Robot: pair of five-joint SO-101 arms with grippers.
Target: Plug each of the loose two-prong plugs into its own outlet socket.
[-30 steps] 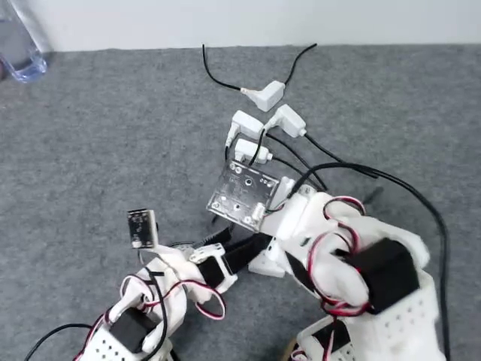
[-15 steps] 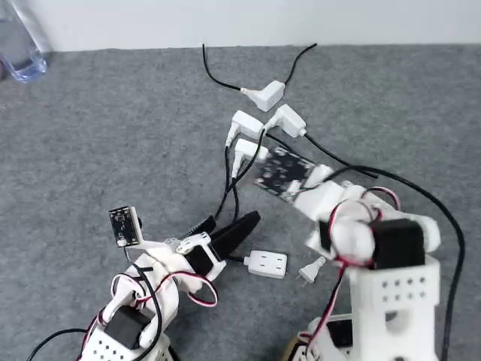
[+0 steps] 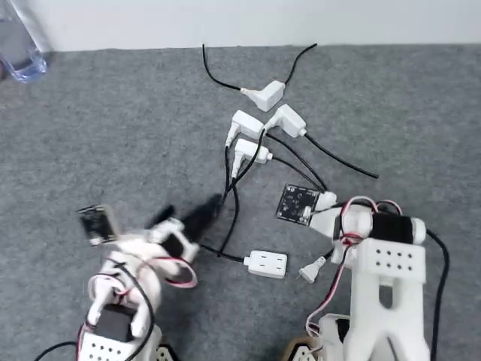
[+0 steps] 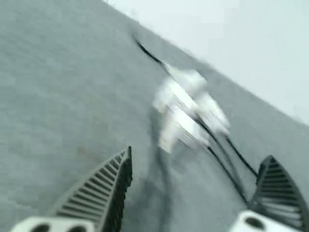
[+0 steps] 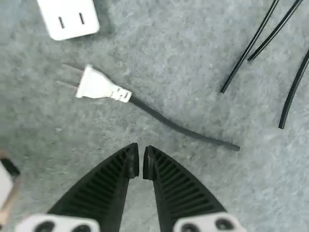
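My right tool (image 5: 140, 162) hangs above the grey bench (image 3: 90, 135) with its two black fingers drawn together to a thin slit and nothing between them. Just ahead of it, the right wrist camera gives me the loose two-prong plug (image 5: 94, 84) lying flat, both prongs bare, a short black lead trailing off behind it. The white outlet socket (image 5: 67, 18) lies near it, slots facing up, not touching.

From above, that plug sits just beside the socket, close in front of the right arm's base, and a black cable runs from the socket off to the left, with a cluster of white plugs (image 3: 259, 124) farther back on the bench.

My left tool (image 4: 199, 153) is spread wide and holds nothing. Its own camera looks between the fingers at the same white cluster, too smeared for me to tell one piece from another. The high view places that tool left of the socket, well apart from it.
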